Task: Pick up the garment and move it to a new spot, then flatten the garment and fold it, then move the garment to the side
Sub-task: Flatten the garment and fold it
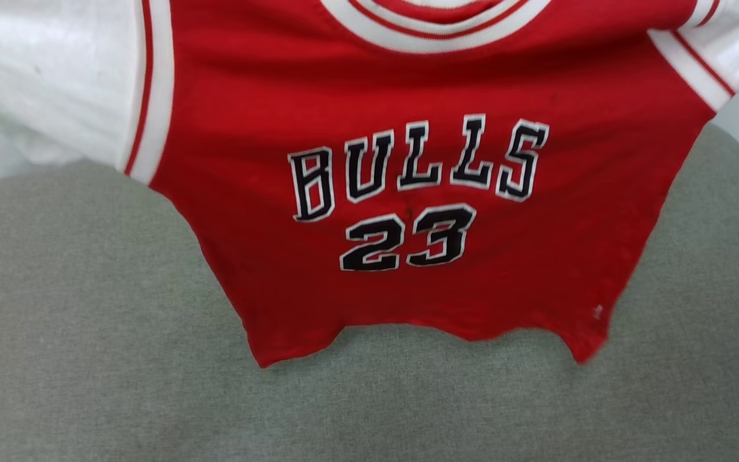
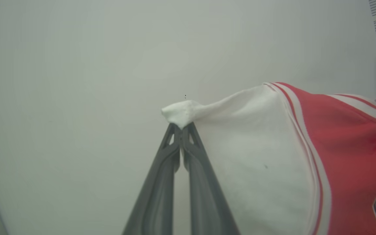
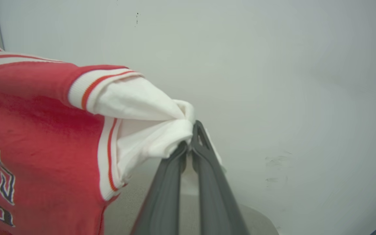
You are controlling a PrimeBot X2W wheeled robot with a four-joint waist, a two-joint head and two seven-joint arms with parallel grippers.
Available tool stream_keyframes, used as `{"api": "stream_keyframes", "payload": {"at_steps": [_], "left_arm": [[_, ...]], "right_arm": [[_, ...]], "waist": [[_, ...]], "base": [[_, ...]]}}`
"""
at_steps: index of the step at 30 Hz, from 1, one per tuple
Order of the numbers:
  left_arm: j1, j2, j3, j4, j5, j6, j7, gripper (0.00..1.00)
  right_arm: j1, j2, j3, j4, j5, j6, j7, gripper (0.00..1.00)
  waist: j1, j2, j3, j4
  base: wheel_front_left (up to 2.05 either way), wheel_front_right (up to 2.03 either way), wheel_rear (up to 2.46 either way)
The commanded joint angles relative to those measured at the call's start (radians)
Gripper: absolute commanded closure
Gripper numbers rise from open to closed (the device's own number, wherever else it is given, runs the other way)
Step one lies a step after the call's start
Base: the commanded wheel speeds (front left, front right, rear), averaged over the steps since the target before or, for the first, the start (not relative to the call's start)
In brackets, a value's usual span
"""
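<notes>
The left gripper (image 2: 182,125) has two long, thin fingers (image 2: 157,195). They are dark grey and smooth, and look like plastic. Each finger looks wide far from the tip and gets narrow close to the tip, like a tall pointy wedge. Just below the tip, each finger has a small hole shaped like a triangle. The right gripper (image 3: 189,143) has the same kind of long dark grey fingers (image 3: 215,199). One small triangle hole shows just below its tip.

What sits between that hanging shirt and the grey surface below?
Nothing visible. The garment hangs from the left claw and right claw, each shut on a white sleeve; the grey surface under its hem looks bare.
</notes>
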Motion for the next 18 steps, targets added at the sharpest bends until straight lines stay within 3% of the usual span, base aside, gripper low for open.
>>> {"api": "stream_keyframes", "payload": {"at_steps": [1,10,18], "left_arm": [[-0.026,0.002,0.006,-0.004,0.002,0.009,0.001,1.0],[-0.325,0.017,-0.064,0.083,-0.002,-0.013,0.025,1.0],[-0.753,-0.042,-0.207,0.273,0.047,-0.088,0.015,1.0]], "right_arm": [[-0.024,0.005,-0.006,-0.002,0.002,-0.001,0.003,1.0],[-0.241,0.009,-0.012,0.087,-0.02,-0.001,-0.017,1.0],[-0.546,0.028,-0.026,0.236,-0.055,-0.001,-0.037,1.0]], "waist": [[0.0,0.0,0.019,-0.004],[0.0,0.0,0.209,-0.01],[0.0,0.0,0.442,0.019]], "base": [[0.0,0.0,0.0],[0.0,0.0,0.0],[0.0,0.0,0.0]]}}
